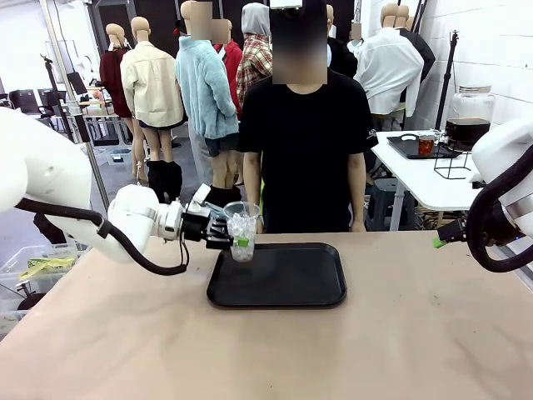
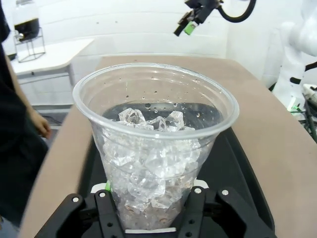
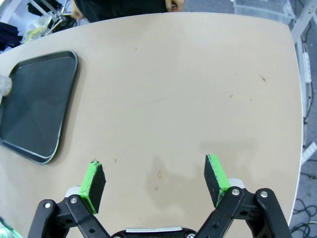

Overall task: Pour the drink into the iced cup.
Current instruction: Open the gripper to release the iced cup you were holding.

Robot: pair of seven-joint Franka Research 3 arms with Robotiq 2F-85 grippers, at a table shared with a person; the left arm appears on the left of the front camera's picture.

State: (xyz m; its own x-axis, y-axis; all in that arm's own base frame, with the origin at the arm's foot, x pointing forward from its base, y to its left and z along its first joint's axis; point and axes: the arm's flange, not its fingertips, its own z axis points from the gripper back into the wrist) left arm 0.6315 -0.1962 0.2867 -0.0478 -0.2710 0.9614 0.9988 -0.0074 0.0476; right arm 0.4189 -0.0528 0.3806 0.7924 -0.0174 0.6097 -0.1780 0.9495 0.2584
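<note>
So the left gripper (image 1: 233, 236) is clamped low on the iced cup (image 2: 156, 148) at the far left corner of the black tray (image 1: 283, 287). That thin clear plastic looks like it could flex or slip in the pads once liquid adds weight, or tip if the pour bumps it. The right gripper (image 3: 156, 181) is spread wide with nothing in it over the table's right side, and the only drinks (image 1: 467, 131) I can spot sit in a glass dispenser and a small cup on a side table past the far right corner, so a long carry risks dribbles.
</note>
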